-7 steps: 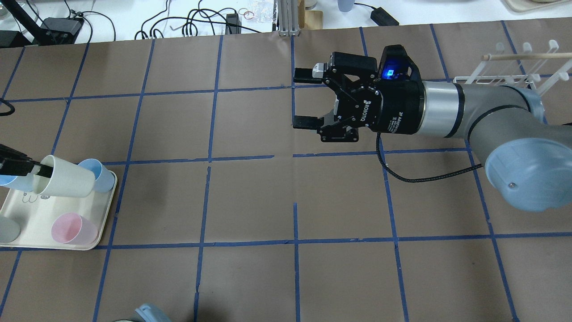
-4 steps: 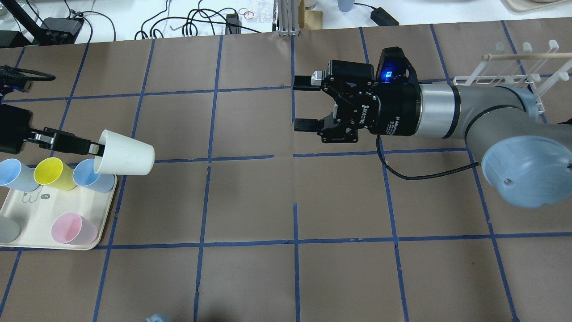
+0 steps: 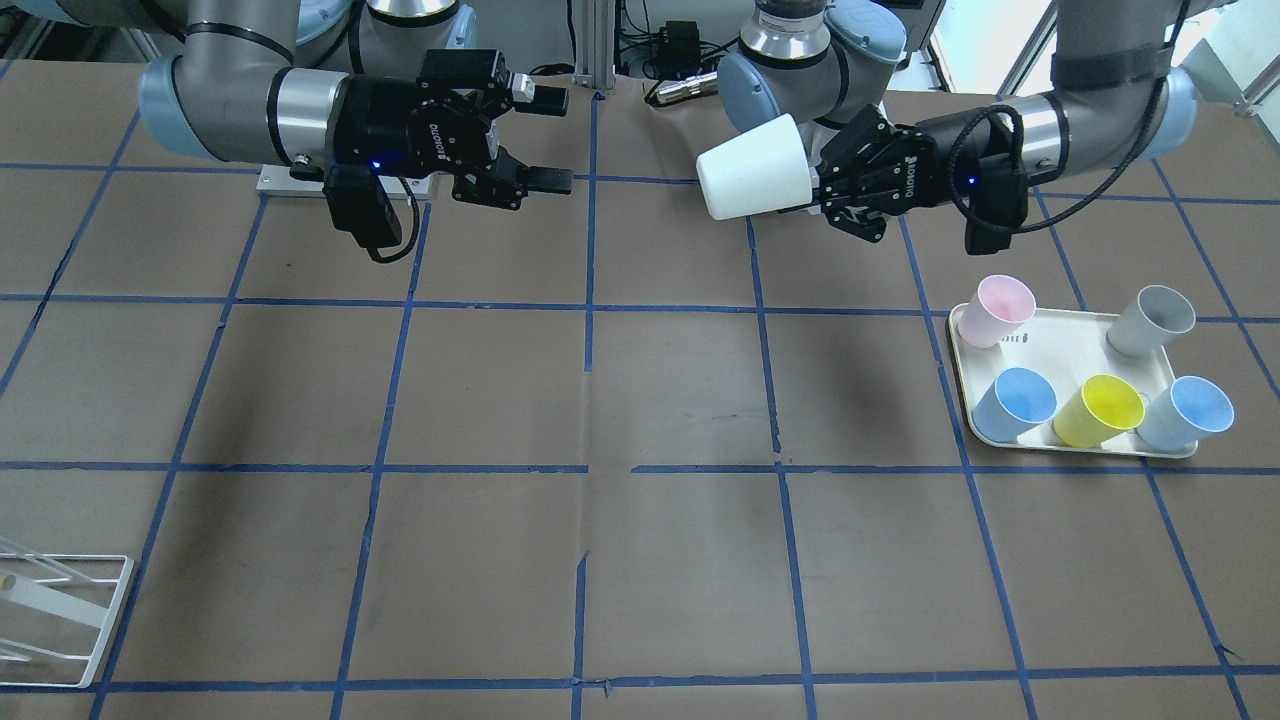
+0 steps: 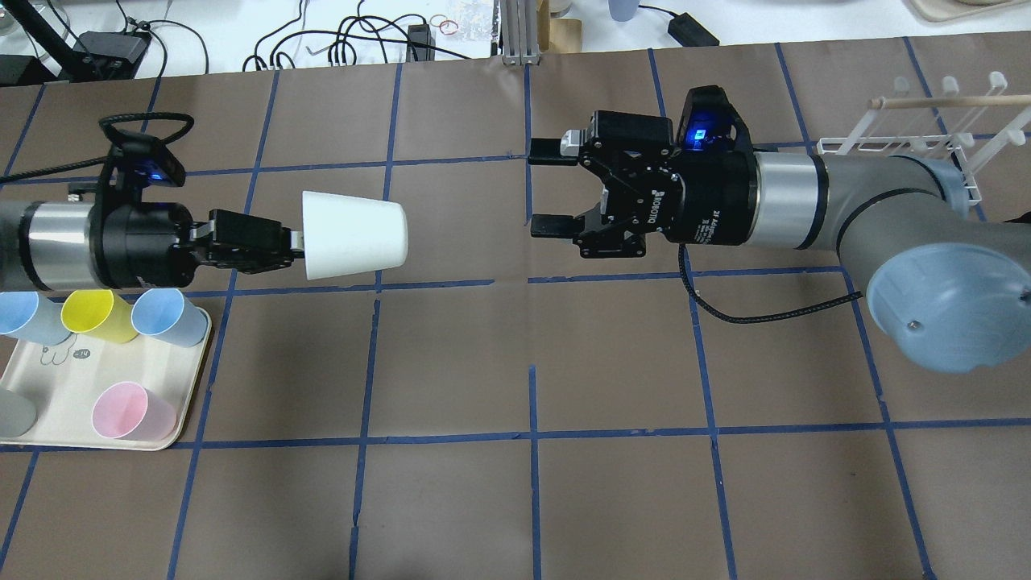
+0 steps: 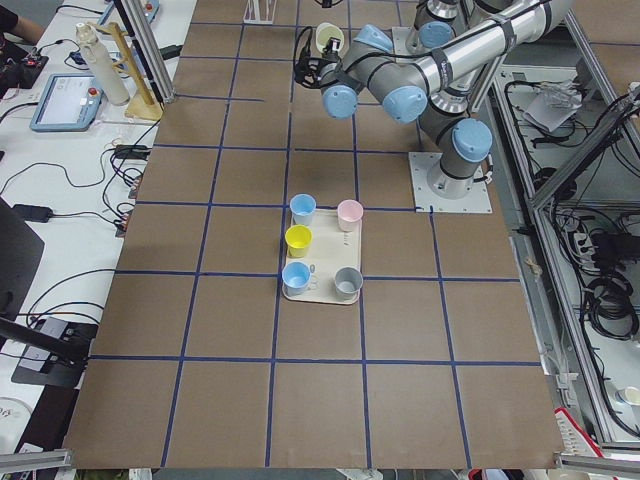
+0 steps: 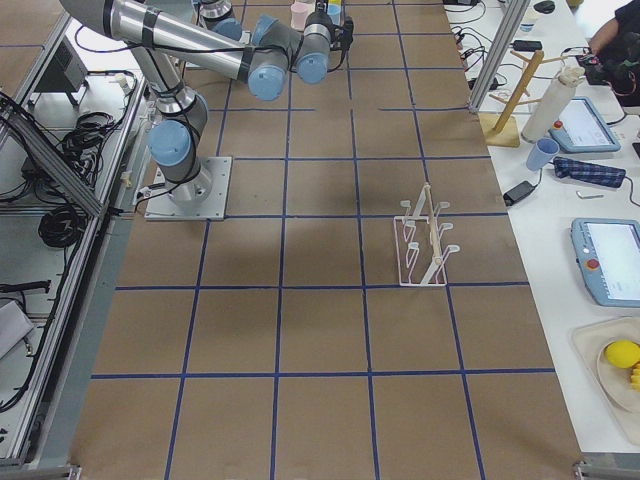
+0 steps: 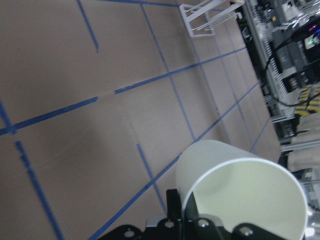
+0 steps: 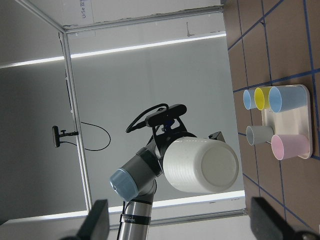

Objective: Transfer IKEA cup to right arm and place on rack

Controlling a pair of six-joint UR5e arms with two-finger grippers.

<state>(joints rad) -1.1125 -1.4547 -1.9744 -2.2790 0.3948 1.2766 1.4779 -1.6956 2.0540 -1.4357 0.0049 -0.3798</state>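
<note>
The IKEA cup, very pale cream, is held on its side above the table, base pointing at the right arm. My left gripper is shut on its rim, as also shows in the front view. The cup shows in the front view, the left wrist view and the right wrist view. My right gripper is open and empty, its jaws facing the cup across a gap of about one tile. The white wire rack stands at the far right, behind the right arm, with bare pegs.
A cream tray at the left edge holds a yellow cup, a pink cup, two blue cups and a grey cup. The right arm's black cable hangs close under the arm, high above the table.
My left gripper has lifted the IKEA cup off the tray and carried it up and right toward the right gripper. The right gripper has hardly moved and stays open.
</note>
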